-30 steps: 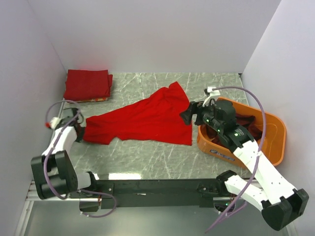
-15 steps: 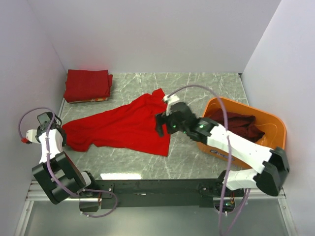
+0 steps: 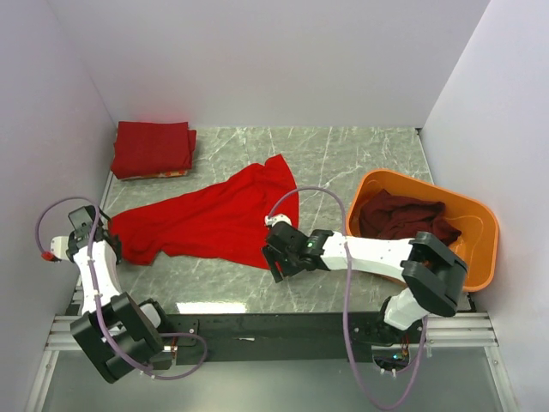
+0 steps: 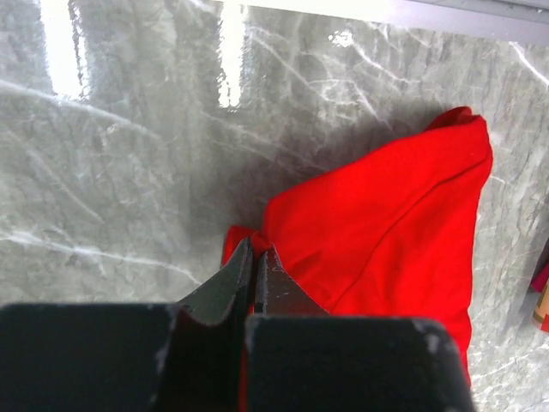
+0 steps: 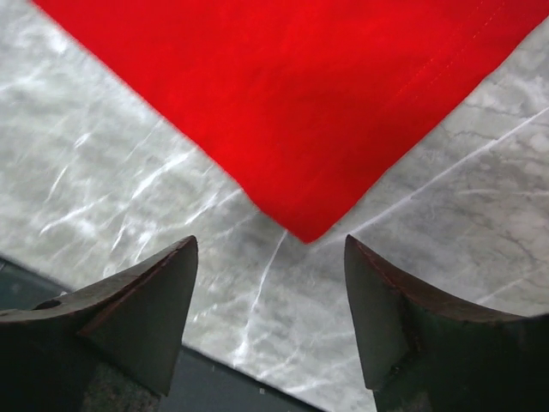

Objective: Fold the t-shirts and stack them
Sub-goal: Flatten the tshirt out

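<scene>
T-shirts sit in three spots on the marble table: a bright red t-shirt spread out mid-table, the orange tub at right holding dark maroon shirts, and a folded red stack in the far-left corner. The right gripper hangs with jaws wide over the spread shirt's near corner, gripping nothing. The left gripper is pinched tight on its left end.

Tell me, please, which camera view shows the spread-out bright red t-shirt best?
The top external view: the whole red t-shirt lies in sight. The left wrist view shows only the end pinched by the left gripper; the right wrist view, one corner.
</scene>
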Robot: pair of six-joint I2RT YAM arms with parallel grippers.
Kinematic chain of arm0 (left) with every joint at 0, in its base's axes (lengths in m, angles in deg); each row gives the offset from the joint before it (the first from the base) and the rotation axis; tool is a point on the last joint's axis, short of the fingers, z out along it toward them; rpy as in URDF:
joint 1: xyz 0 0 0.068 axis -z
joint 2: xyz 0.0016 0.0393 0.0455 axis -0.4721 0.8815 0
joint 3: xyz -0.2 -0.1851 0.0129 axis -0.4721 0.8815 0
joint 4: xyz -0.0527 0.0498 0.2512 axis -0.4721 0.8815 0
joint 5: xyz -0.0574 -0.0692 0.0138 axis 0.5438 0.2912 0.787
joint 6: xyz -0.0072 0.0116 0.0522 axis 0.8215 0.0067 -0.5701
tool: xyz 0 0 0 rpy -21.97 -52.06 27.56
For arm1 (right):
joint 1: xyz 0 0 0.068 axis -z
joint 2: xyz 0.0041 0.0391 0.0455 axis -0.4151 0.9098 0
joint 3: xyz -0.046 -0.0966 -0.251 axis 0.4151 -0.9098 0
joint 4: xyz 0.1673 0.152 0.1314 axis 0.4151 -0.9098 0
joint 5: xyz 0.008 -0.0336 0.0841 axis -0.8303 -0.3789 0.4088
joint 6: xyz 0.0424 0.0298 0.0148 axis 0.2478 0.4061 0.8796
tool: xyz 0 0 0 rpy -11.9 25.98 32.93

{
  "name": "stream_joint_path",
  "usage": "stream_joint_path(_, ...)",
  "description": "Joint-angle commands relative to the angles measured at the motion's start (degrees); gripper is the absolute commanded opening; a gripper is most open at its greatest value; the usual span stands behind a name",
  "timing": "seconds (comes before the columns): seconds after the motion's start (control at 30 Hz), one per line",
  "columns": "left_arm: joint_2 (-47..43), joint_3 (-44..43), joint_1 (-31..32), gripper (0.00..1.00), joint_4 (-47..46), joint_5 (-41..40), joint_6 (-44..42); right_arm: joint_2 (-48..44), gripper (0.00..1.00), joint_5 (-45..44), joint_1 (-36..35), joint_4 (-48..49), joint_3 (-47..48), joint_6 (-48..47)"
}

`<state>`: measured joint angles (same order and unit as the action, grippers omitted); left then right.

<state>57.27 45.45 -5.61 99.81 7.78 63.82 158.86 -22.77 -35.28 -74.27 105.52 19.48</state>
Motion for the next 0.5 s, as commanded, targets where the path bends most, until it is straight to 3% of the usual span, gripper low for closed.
stream_joint_path(0.0, -2.1, 0.4, -0.1, 0.01, 2.1, 1.0, 0.3, 2.3, 0.75, -3.4, -0.5, 3.3, 0.5, 2.7)
stream_joint_path(0.27, -3.9, 0.0, -0.1, 0.01, 3.7, 0.9, 0.1, 8.3, 0.69, -9.0, -0.5, 2.6, 0.6, 6.3)
stream_joint_path(0.37, -4.2, -0.2, -0.1, 0.01, 3.5, 1.9, -0.2, 9.0, 0.5, -9.7, -0.5, 2.4, 0.5, 7.4)
stream_joint_path(0.47, -5.0, -0.8, -0.1, 0.01, 4.4, 1.5, -0.6, 8.1, 0.14, -10.8, -0.5, 1.8, 0.8, 7.7)
